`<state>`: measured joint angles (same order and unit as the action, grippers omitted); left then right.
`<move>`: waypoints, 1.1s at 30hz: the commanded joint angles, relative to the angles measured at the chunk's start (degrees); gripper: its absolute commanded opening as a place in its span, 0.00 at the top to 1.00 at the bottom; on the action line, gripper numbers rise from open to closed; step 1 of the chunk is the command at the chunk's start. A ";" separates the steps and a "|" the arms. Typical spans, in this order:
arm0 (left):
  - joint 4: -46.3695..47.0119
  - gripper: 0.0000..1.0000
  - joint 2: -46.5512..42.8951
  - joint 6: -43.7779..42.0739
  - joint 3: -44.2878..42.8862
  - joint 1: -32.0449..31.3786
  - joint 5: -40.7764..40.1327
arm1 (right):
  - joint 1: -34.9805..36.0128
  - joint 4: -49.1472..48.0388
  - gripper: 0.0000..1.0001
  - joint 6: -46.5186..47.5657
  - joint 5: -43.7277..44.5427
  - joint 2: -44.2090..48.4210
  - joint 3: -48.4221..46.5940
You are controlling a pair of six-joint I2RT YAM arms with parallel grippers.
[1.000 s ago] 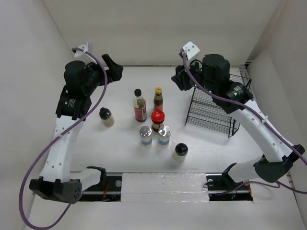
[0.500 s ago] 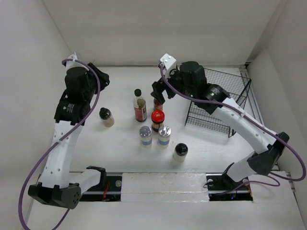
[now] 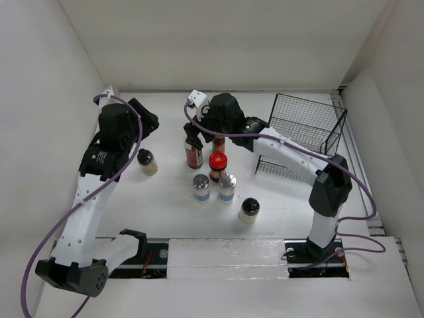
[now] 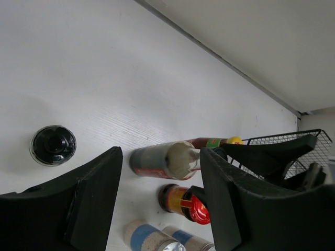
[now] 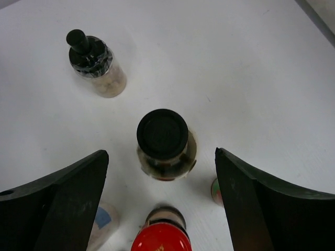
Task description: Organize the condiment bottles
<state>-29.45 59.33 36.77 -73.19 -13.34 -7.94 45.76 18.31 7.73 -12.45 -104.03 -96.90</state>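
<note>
Right gripper open over the black-capped sauce bottle

We see the right gripper (image 3: pixel 195 137) poised above the black-capped sauce bottle (image 5: pixel 162 134). Its fingers (image 5: pixel 57 198) are spread wide on either side of the cap and clear of it. This bottle stands upright just behind and left of the red-lidded jar (image 3: pixel 218 162). The yellow-capped sauce bottle (image 3: pixel 218 142) stands just behind that jar, partly hidden by the arm. The two silver-capped shakers (image 3: pixel 201 187) (image 3: pixel 227 187) stand side by side just in front of the jar. One black-capped pale jar (image 3: pixel 147 161) stands well to the left of it and the other pale jar (image 3: pixel 249 209) to its near right. The left gripper (image 3: pixel 149 119) hangs just behind the left pale jar with its fingers apart and nothing between them. The wire rack (image 3: pixel 305 132) stands to the right of the jar.
</note>
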 commanded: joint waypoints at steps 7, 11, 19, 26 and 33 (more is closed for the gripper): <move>0.80 0.43 -1.67 0.32 0.24 -0.02 -1.81 | 1.09 -11.00 0.28 -0.70 0.41 -3.90 -1.11; 0.80 0.45 -1.07 -0.30 -0.28 -3.08 -3.38 | 1.62 -15.92 0.43 -1.40 2.08 -3.90 1.80; 0.80 0.46 0.79 -1.00 -2.13 -3.09 -3.92 | 1.62 -17.51 1.00 -2.45 1.46 -4.08 0.49; 2.46 0.46 2.54 -2.14 -5.03 -3.09 -4.45 | -0.57 -16.64 1.00 -2.98 1.46 3.30 -13.38; 3.52 0.47 4.48 -3.90 -8.37 -3.09 -3.92 | -6.54 -11.91 1.00 -7.02 0.23 8.13 -25.96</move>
<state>-28.56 63.77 34.50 -78.54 -16.40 -11.40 42.22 14.04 2.39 -11.62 -105.06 -115.07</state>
